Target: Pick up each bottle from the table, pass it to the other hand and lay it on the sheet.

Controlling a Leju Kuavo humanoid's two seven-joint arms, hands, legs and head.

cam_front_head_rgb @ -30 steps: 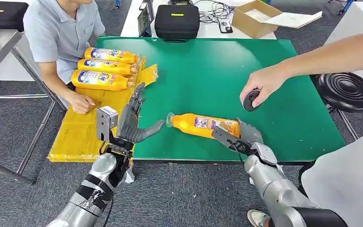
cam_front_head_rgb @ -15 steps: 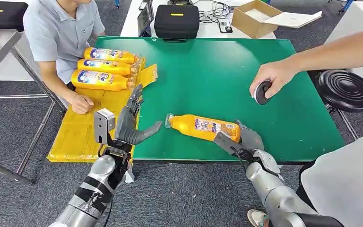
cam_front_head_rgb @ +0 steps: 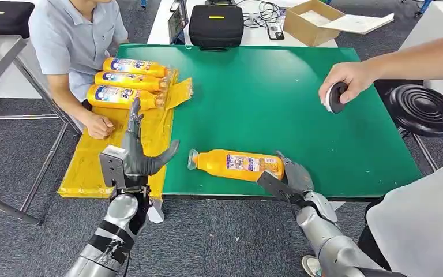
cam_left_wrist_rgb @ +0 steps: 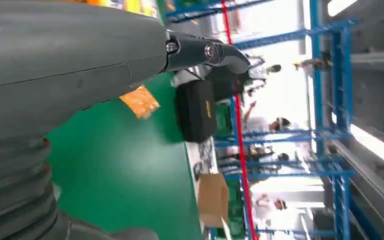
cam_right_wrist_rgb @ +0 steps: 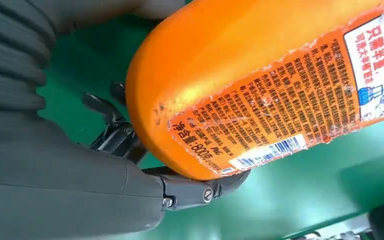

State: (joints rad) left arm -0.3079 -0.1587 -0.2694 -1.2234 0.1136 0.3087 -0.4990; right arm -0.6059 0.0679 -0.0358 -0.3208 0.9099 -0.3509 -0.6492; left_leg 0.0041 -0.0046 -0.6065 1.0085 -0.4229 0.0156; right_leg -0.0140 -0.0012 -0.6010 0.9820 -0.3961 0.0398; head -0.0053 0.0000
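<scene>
between both hands, the orange bottle (cam_front_head_rgb: pixel 235 164) has moved toward the left hand (cam_front_head_rgb: pixel 135 157), which waits open and empty; the right hand (cam_front_head_rgb: pixel 288 179) grips its base, so the handover is near.

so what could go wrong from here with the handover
The right hand grips the orange bottle only at its base end, so the long body could sag or slip. The left hand waits open, apart from the cap end. A person's hand hovers over the table.
</scene>
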